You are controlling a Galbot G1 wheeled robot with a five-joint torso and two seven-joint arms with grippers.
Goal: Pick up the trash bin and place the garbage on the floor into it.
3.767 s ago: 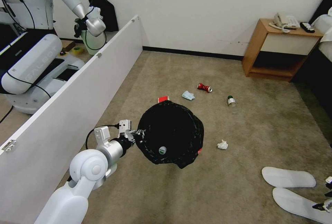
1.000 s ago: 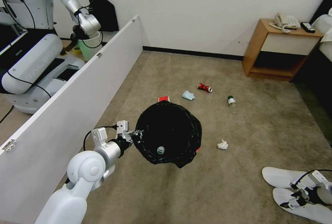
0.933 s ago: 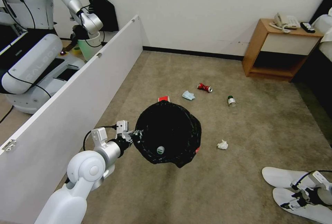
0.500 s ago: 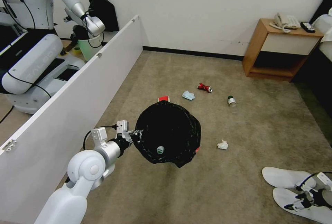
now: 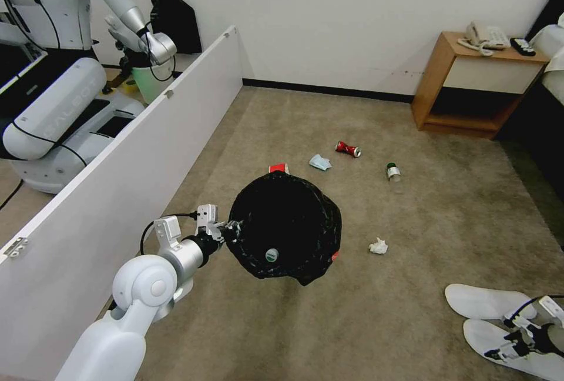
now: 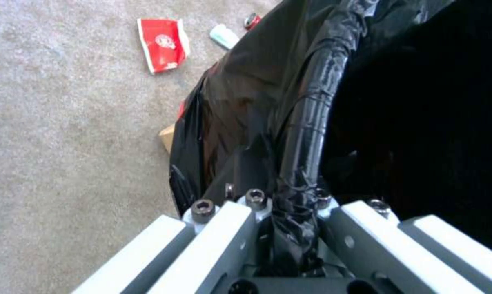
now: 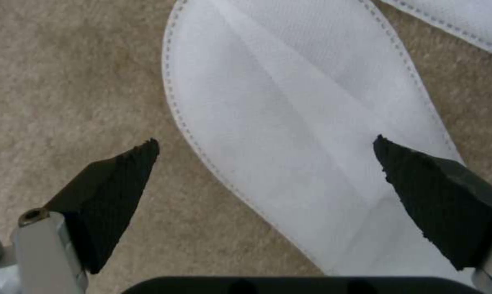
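Note:
The trash bin (image 5: 285, 228), lined with a black bag, hangs above the floor (image 5: 411, 222) with my left gripper (image 5: 232, 231) shut on its bag-covered rim (image 6: 303, 163). A bottle (image 5: 271, 254) lies inside it. On the carpet lie a red carton (image 5: 277, 167), a blue mask (image 5: 319, 162), a red can (image 5: 348, 149), a bottle (image 5: 392, 171), a tissue wad (image 5: 378, 246) and two white slippers (image 5: 487, 301). My right gripper (image 5: 506, 337) hovers open over the nearer slipper (image 7: 311, 143), one fingertip (image 7: 126, 175) over the carpet beside it. A cardboard piece (image 6: 168, 136) peeks from under the bin.
A long white partition panel (image 5: 135, 151) runs along the left. Behind it stand another robot (image 5: 59, 104) and a pale bucket (image 5: 150, 78). A wooden nightstand (image 5: 470, 84) with a phone sits at the back right, against the wall with its black baseboard (image 5: 329, 90).
My right gripper has come in from the lower right corner and now sits over the nearer slipper. The held bin has drifted slightly left. The other robot's arm has moved.

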